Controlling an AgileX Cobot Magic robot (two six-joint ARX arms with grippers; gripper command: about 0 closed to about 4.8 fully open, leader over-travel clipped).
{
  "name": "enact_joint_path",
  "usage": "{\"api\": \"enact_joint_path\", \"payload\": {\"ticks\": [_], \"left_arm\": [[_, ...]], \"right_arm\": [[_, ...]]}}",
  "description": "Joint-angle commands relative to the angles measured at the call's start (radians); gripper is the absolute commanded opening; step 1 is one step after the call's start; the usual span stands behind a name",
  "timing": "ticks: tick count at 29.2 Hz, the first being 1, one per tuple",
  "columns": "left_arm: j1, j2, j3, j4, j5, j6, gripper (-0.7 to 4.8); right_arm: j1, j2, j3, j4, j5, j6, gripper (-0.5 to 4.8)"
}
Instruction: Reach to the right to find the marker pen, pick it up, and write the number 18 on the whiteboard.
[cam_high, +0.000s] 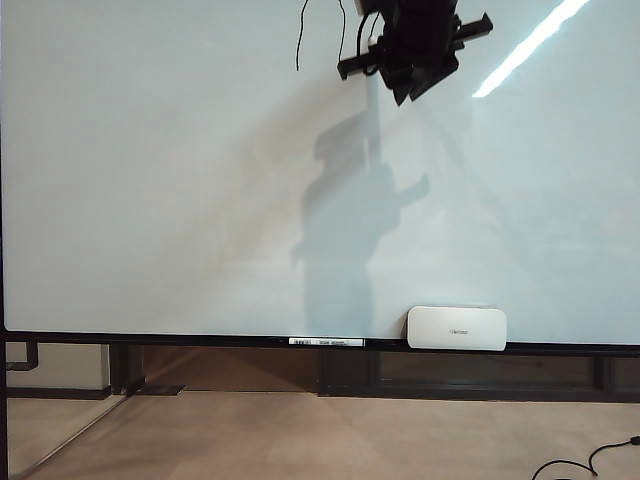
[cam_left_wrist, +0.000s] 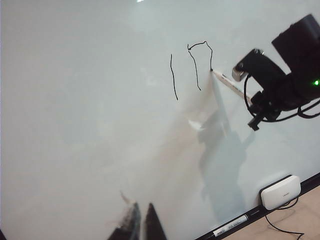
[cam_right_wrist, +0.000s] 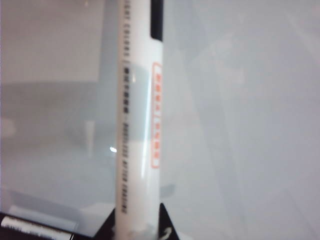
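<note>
Exterior view has our right gripper (cam_high: 415, 85) up around 12 o'clock on the whiteboard (cam_high: 180, 200). Our right wrist cam shows its jaws pinching the marker pen (cam_right_wrist: 137, 125); our left one shows the tip against the board, where we see the number 18 (cam_left_wrist: 192, 67) half drawn. Our left gripper (cam_left_wrist: 140, 225) points sideways, jaws nearly together on nothing. Eraser (cam_high: 456, 328) sits on the ledge around 5 o'clock.

Three views, all facing the whiteboard (cam_high: 150, 200)

You have: glossy white whiteboard (cam_high: 150, 180) with thin black frame; thin black pen strokes (cam_left_wrist: 192, 65); white marker pen (cam_right_wrist: 137, 125) with orange-outlined label and dark print; white rounded-rectangle eraser (cam_high: 456, 328); black right hand (cam_high: 415, 60).
</note>
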Motion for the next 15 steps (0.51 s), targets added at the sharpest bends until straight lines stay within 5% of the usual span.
{"api": "enact_joint_path", "payload": {"ticks": [1, 15], "left_arm": [[0.000, 0.000, 0.005, 0.014, 0.002, 0.008, 0.21], [0.000, 0.000, 0.005, 0.013, 0.002, 0.016, 0.21]], "right_arm": [[0.000, 0.006, 0.002, -0.014, 0.000, 0.023, -0.04], [0.000, 0.018, 0.001, -0.059, 0.000, 0.031, -0.04]]}}
